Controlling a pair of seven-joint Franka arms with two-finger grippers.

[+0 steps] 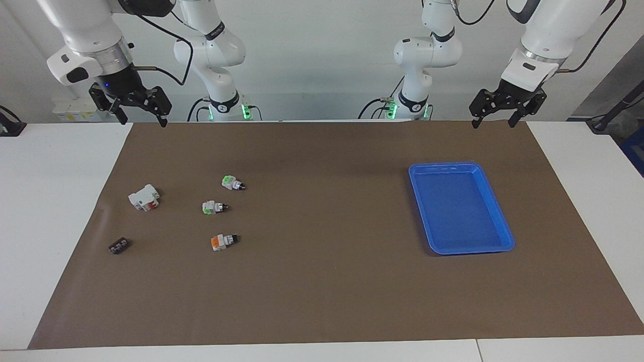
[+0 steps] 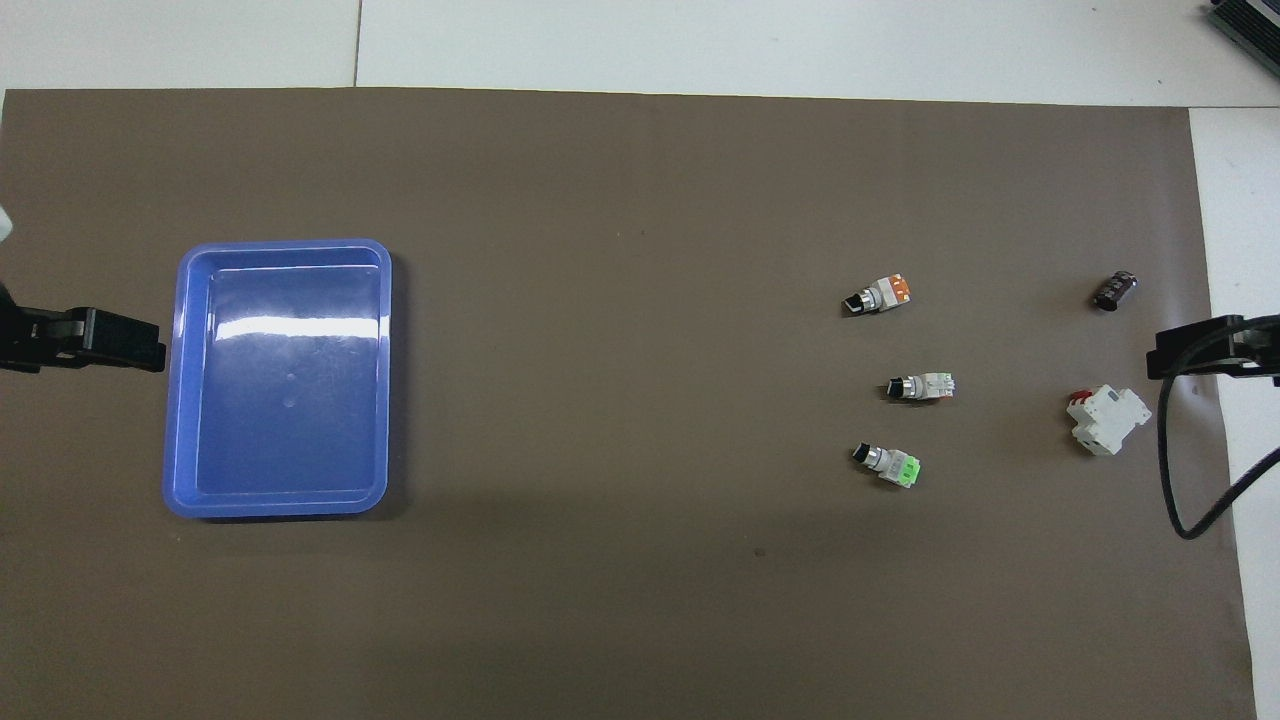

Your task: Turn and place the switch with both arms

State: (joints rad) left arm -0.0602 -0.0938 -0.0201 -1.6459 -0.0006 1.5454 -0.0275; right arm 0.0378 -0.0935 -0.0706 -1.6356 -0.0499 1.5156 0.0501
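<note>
A: Upper left of the facing frame?
B: Right gripper (image 1: 142,120), raised over the top edge of the brown mat (image 1: 322,291). Fingers spread wide, nothing held. Arm waiting.
A: Lower left?
B: Small dark part (image 1: 118,246) lowest. White-and-red block (image 1: 144,197) above it, apart from it.
A: Left of centre?
B: Three switches lying flat in a loose column, apart from one another. Topmost: first green-ended switch (image 1: 233,182), black knob toward frame right. Middle: second green-ended switch (image 1: 214,206), same heading. Bottom: orange-ended switch (image 1: 223,242). Cannot tell which green one belongs to the task. None touched.
A: Right of centre?
B: Blue tray (image 1: 473,250), flat on the mat.
A: Upper right?
B: Left gripper (image 1: 494,123), raised over the mat's top corner, above the tray in the frame. Fingers wide apart, nothing held. Arm waiting.
</note>
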